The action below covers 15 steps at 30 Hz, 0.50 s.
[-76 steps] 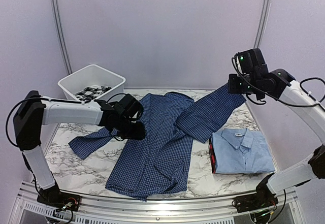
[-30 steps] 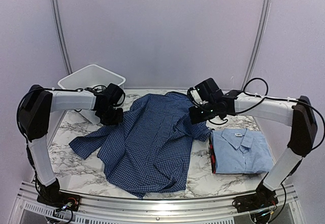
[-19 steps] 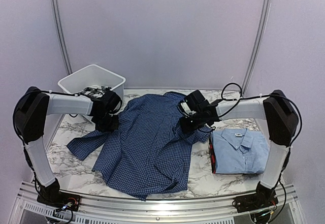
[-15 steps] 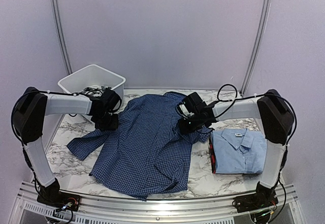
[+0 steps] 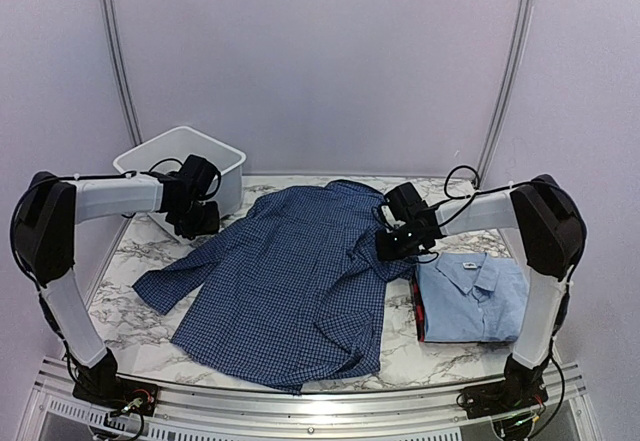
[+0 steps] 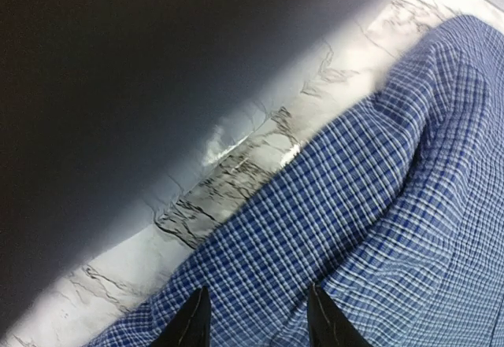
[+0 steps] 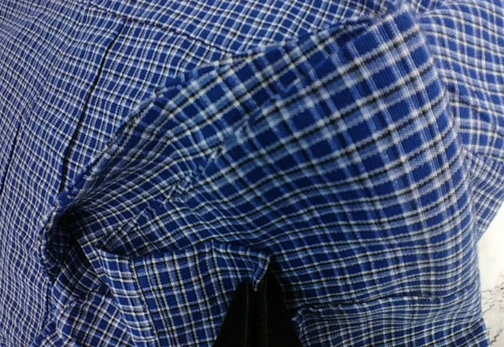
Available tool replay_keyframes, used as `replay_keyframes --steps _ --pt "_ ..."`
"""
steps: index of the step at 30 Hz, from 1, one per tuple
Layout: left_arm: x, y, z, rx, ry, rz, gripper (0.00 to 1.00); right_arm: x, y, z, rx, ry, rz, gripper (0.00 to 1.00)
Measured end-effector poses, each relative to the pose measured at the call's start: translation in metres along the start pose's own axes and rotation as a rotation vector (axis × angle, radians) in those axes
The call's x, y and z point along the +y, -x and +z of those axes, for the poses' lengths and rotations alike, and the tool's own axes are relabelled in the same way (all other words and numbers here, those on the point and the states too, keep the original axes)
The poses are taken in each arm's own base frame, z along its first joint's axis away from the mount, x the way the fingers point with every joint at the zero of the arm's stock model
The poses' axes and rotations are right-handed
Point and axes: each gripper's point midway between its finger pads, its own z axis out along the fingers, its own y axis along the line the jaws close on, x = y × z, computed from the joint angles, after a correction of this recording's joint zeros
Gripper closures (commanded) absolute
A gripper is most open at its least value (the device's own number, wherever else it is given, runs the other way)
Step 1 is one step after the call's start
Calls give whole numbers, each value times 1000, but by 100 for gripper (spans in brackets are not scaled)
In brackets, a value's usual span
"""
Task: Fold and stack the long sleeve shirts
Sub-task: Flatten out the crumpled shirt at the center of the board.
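Update: the right arm has come down from its high hold out at the right and carried the right sleeve [image 7: 315,127] in over the body of the dark blue shirt [image 5: 290,281]. The right gripper [image 5: 392,246] now sits low at the shirt's right edge. On its wrist cam the fingers are clamped together, with checked cloth bunched at the tips [image 7: 256,304], so I read it as pinching the sleeve.

The left gripper [image 5: 198,223] is empty. On its wrist cam the fingers [image 6: 193,323] stand apart above the cloth with nothing between them. It sits at the shirt's far-left shoulder, just beside the white bin [image 5: 150,156].

My read: the right sleeve fold is roughly placed but not released. The left sleeve [image 5: 175,276] sprawls out to the left, unfolded. The shirt lies back up across the middle of the table and is fairly flat, with its hem near the front rail. The sleeve pinch needs releasing before the cloth drags back.

The light blue shirt [image 5: 478,296] is already folded at the right, collar up, on something with a red edge. It lies just beside the dark one.

The marble-pattern table [image 5: 125,311] looks slick, so the cloth slides easily. The walls are plain pale lilac panels with metal poles.
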Motion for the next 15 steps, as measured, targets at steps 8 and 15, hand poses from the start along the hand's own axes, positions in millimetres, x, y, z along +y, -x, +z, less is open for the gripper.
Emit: replay_keyframes --steps 8,15 --pt "43 8 2 -14 12 -112 59 1 0 1 -8 8 5 100" --pt "94 3 -9 -11 34 -252 59 3 0 2 -9 22 5 100"
